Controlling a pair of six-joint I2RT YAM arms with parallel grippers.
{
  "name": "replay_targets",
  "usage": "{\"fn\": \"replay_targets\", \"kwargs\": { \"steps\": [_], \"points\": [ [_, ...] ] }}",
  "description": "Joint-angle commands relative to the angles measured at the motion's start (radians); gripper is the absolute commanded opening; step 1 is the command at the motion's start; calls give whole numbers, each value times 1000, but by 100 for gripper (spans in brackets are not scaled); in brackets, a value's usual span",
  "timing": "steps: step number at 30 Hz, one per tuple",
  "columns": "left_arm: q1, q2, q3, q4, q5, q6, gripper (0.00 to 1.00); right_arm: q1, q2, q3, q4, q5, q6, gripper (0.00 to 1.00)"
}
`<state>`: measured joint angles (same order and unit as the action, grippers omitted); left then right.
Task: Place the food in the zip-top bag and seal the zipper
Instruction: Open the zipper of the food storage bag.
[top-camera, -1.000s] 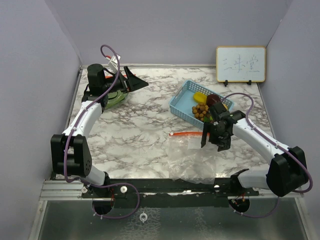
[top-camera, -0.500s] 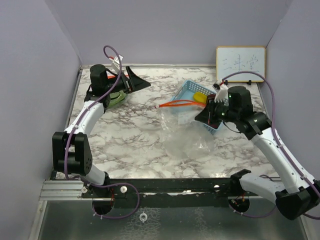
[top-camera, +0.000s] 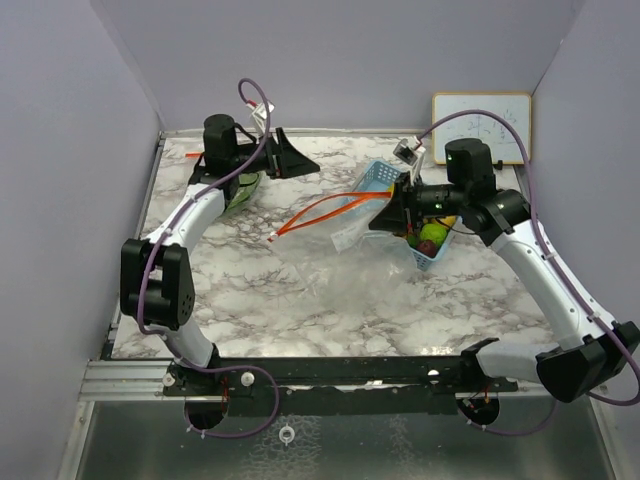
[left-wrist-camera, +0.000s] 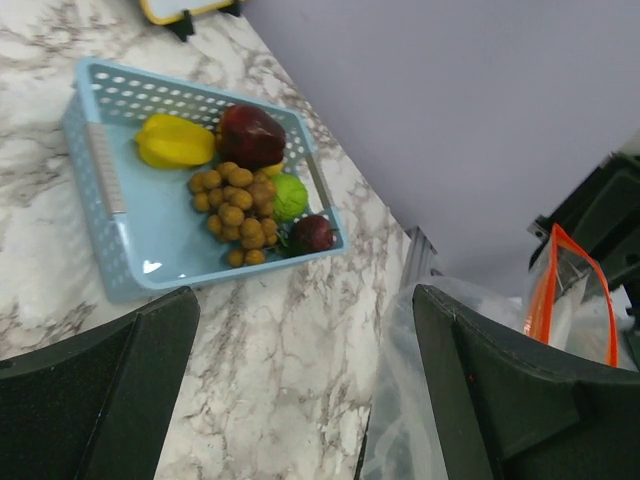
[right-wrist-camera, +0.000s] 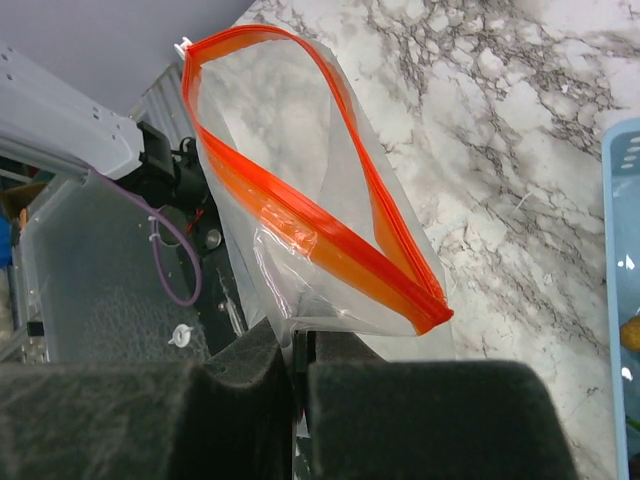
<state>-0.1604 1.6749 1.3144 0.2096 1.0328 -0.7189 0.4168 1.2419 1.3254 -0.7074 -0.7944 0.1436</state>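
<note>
Lavender walls (top-camera: 350, 60) enclose a marbled table (top-camera: 250, 290) with a seemingly scribbled whiteboard (top-camera: 480, 135).

Bright, even light with soft shadows (both wrist views blur their own near fingers (right-wrist-camera: 430, 420)).

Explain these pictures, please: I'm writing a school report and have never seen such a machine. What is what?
These are two robot arms bolted to a marble-patterned table. One picture looks down from above. The other two come from a camera on each wrist. On the table stands a light blue plastic mesh basket with toy food: a yellow fruit, a brown grape bunch, a dark red fruit and a lime-green fruit. A long green leafy vegetable lies by the left arm. The right gripper is shut on a clear zip-top bag with an orange zipper. The left gripper is open and holds nothing.
</note>
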Motion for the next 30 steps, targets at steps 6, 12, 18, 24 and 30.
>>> {"fn": "replay_targets", "kwargs": {
  "steps": [6,12,18,24,30],
  "points": [
    [-97,-79,-74,335,166,-168,90,2,48,80,-56,-3,-112,2],
    [-97,-120,-97,393,186,-210,90,2,70,88,-67,27,-142,2],
    [-100,-143,-122,336,200,-154,89,2,94,131,-72,18,-151,2],
    [-131,-149,-78,41,169,77,88,2,110,145,-68,-9,-152,2],
    [-158,-133,-52,-87,158,171,88,2,108,144,-67,-11,-150,2]
  ]
}}
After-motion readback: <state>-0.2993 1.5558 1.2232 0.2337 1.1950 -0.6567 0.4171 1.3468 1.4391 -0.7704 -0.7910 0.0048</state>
